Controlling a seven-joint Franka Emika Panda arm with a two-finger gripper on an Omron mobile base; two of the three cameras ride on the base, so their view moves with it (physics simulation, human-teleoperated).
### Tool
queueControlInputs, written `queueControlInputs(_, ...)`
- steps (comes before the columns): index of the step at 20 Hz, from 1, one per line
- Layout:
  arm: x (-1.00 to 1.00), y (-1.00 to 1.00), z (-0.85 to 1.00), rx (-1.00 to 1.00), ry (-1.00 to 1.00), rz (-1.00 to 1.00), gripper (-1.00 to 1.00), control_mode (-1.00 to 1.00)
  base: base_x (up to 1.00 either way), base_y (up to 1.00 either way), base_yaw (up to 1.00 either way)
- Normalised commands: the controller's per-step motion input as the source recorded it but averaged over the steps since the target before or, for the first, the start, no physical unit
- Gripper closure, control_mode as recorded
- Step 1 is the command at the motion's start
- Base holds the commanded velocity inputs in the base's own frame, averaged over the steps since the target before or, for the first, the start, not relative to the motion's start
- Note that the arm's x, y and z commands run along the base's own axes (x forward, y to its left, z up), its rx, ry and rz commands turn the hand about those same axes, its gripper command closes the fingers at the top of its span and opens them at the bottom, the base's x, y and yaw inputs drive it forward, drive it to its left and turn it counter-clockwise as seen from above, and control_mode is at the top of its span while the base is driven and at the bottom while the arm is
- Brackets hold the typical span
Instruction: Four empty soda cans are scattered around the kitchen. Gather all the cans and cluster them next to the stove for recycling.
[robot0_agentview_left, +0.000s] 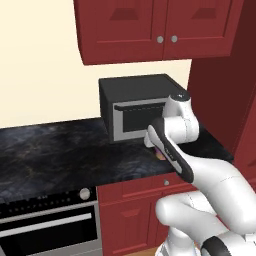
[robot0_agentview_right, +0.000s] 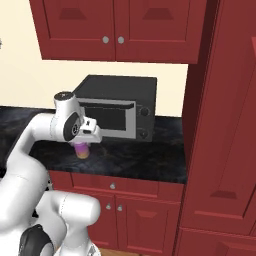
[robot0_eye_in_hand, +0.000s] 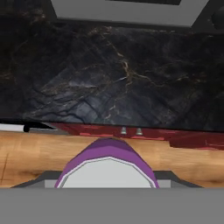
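A purple soda can (robot0_agentview_right: 82, 151) with an orange base band hangs above the floor just off the edge of the black marbled counter (robot0_agentview_right: 140, 157), in front of the microwave. My gripper (robot0_agentview_right: 81, 147) points down and is shut on the can from above. In the left base view the arm hides most of the can (robot0_agentview_left: 160, 153), and only a purple and orange sliver shows beside the gripper (robot0_agentview_left: 156, 149). The hand view looks straight down on the can's silver top (robot0_eye_in_hand: 107, 173), with the counter edge and wood floor beneath it. The stove is out of view.
A black microwave (robot0_agentview_left: 135, 106) stands on the counter right behind the can. Dark red upper cabinets (robot0_agentview_right: 115, 27) hang overhead and a tall red cabinet (robot0_agentview_right: 222, 125) walls off the right. An oven front with a round knob (robot0_agentview_left: 85, 193) sits below the counter at left.
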Motion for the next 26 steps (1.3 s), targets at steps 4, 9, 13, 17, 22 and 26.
queueControlInputs(4, -0.25, -0.13, 0.2, 0.0, 0.0, 0.0, 1.0, -1.0, 0.0, 0.0, 0.0)
queueControlInputs(9, -0.23, -0.07, 0.1, 0.0, 0.0, 0.0, 1.0, -1.0, 0.0, 0.0, 0.0)
queueControlInputs(13, -0.18, 0.0, 0.01, 0.0, 0.0, 0.0, 1.0, -1.0, 0.0, 0.0, 0.0)
queueControlInputs(17, -0.14, 0.0, 0.0, -0.02, 0.0, 0.02, 1.0, -1.0, 0.0, 0.0, 0.0)
queueControlInputs(22, -0.1, 0.01, 0.0, 0.0, 0.0, 0.02, 1.0, 1.0, -0.34, 0.03, 0.03)
queueControlInputs(26, 0.0, 0.0, 0.0, 0.0, 0.0, 0.0, 1.0, 1.0, -0.78, 0.31, 0.04)
